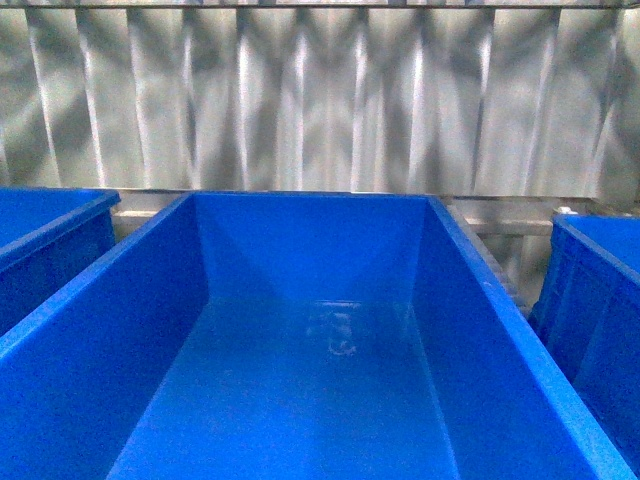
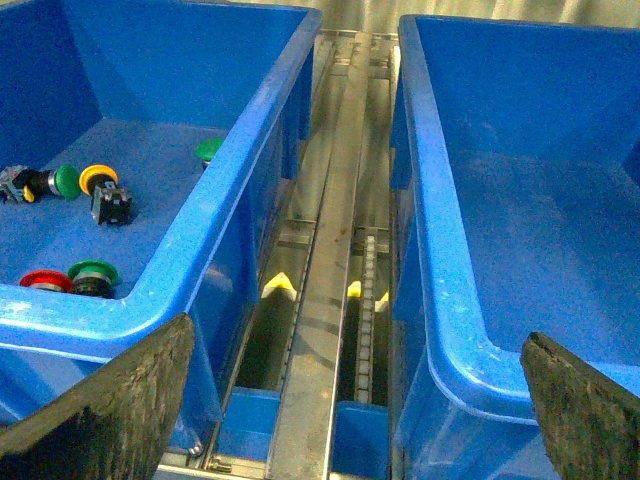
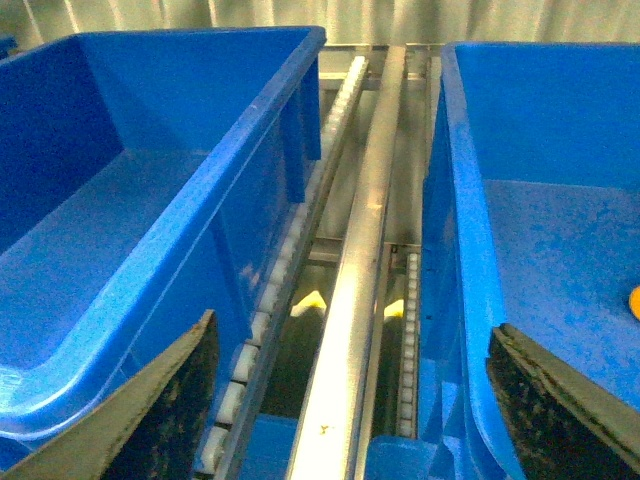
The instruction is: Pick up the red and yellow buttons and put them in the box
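Three blue plastic bins stand side by side before a wall of ribbed metal sheeting. The middle bin (image 1: 470, 300) fills the front view and holds nothing but a faint scuff on its floor. Only the edge of the left bin (image 1: 60, 235) and of the right bin (image 1: 600, 270) show there; neither arm appears.

From the left wrist camera, the left gripper (image 2: 355, 420) hangs with its two dark fingers spread wide and nothing between them, over a gap where a metal rail (image 2: 330, 250) and a roller track run between two bins. In the left-hand bin (image 2: 230, 200) lie the push-button switches: a red button (image 2: 44, 281) near the close corner, just beside a green button (image 2: 93, 274); farther back a yellow button (image 2: 103, 188) on a black body, next to another green button (image 2: 62, 181); a third green cap (image 2: 209, 150) sits by the bin wall.

From the right wrist camera, the right gripper (image 3: 350, 420) is likewise spread wide and empty above a similar rail gap. A sliver of something yellow (image 3: 634, 301) shows at the frame's edge inside the bin there; what it is cannot be told.
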Robot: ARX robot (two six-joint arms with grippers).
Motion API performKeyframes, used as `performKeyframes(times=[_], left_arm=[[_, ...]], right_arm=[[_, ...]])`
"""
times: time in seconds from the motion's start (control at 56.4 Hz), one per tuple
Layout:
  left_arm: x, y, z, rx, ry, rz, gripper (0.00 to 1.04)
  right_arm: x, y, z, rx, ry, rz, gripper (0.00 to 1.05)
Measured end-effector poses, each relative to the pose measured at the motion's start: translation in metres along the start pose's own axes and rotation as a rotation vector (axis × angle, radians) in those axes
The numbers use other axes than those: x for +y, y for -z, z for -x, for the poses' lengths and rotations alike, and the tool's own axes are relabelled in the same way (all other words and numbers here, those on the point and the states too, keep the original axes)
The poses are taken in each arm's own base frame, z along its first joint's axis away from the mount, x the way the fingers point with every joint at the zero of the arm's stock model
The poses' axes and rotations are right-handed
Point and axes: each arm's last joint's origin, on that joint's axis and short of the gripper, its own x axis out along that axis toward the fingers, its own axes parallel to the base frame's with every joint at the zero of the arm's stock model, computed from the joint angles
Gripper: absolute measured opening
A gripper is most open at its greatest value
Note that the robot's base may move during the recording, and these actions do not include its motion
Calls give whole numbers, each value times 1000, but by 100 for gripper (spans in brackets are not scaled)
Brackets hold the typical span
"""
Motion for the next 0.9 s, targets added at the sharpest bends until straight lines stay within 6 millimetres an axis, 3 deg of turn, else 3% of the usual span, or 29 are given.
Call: performKeyframes(times=[0.106,0.905], left_arm=[[0,0,0,0,0,0,97],[0,0,0,0,0,0,97]], right_arm=[[0,0,0,0,0,0,99],[0,0,0,0,0,0,98]])
